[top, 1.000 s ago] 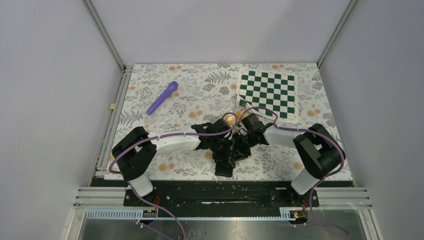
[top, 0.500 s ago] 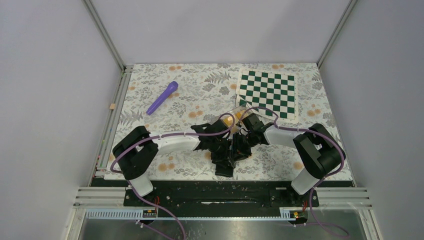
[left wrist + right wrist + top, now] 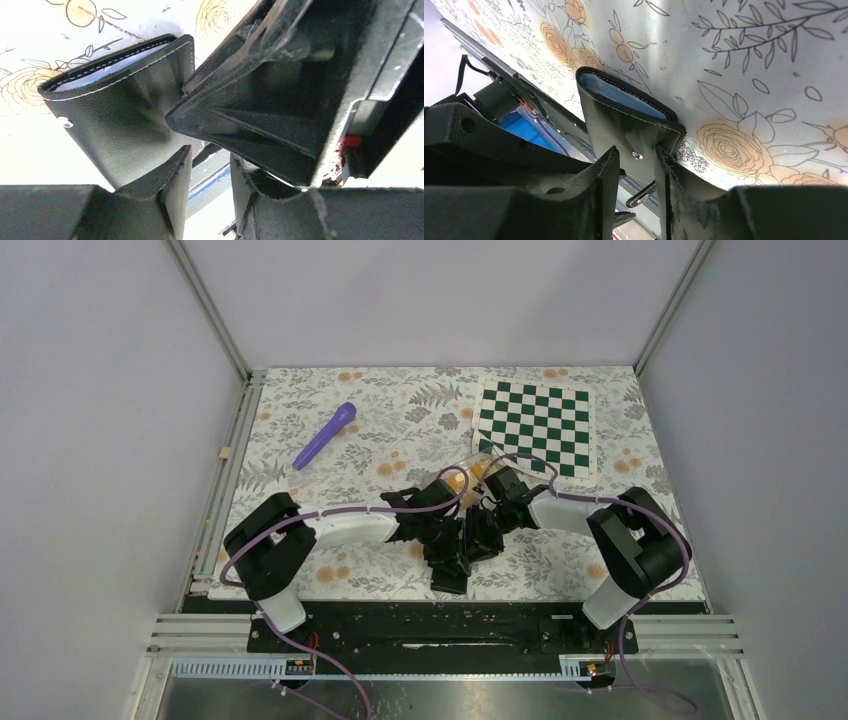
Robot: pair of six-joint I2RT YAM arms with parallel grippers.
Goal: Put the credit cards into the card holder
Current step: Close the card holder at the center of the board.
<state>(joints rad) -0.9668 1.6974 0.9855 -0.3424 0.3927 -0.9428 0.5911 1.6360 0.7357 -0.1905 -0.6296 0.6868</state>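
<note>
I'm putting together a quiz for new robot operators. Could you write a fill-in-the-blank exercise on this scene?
1. The card holder, lying on the table, has a ____ lining.
2. The chequered mat is white and ____.
3. The purple pen-like object lies to the ____ of that mat.

Missing words: blue; green; left.
</note>
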